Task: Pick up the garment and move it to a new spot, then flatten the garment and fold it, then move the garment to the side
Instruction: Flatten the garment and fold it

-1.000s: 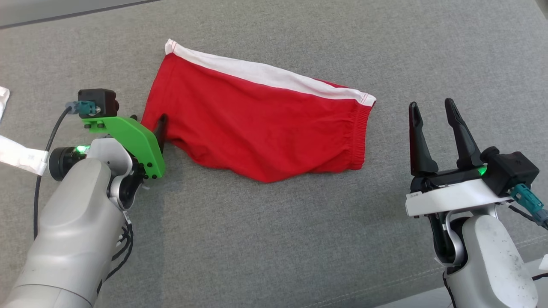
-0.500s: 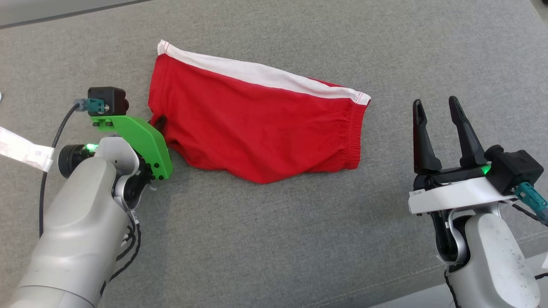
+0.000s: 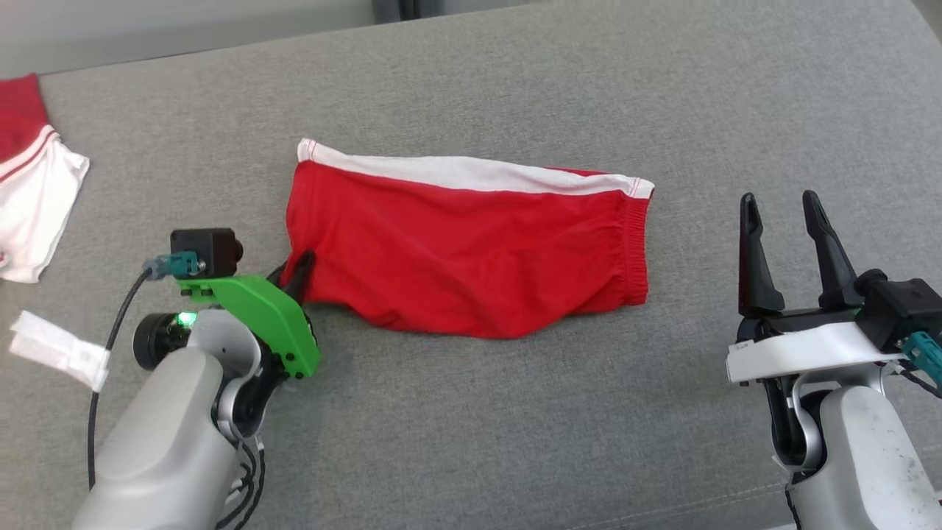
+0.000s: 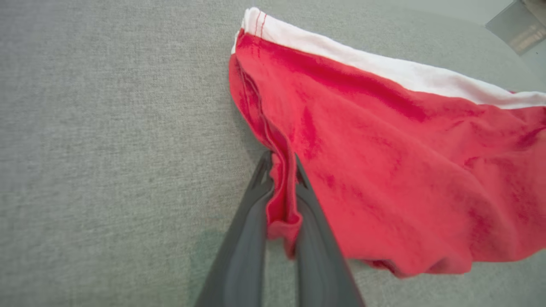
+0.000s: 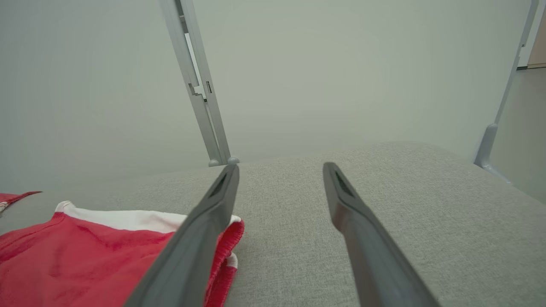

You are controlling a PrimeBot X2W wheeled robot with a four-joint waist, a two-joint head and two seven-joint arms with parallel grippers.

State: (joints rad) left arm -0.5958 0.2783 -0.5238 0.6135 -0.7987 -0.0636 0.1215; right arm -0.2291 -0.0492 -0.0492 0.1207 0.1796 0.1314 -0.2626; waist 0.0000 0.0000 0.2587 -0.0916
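Observation:
The garment (image 3: 471,246) is a pair of red shorts with a white band along the far edge, lying spread on the grey cushion (image 3: 471,427). My left gripper (image 3: 300,266) is shut on the garment's near left edge; in the left wrist view a fold of red cloth (image 4: 279,200) is pinched between the two dark fingers. My right gripper (image 3: 787,213) stands open to the right of the garment, apart from it. In the right wrist view the garment's elastic end (image 5: 106,251) lies left of the open fingers (image 5: 204,226).
Another red and white cloth (image 3: 29,191) lies at the far left edge of the cushion, with a white tag (image 3: 59,350) below it. A pale wall and metal frame legs (image 5: 200,85) stand behind the cushion.
My left gripper has shut on the garment's left edge. The head camera has shifted, so the far-left cloth has come into view and the garment sits lower in the picture.

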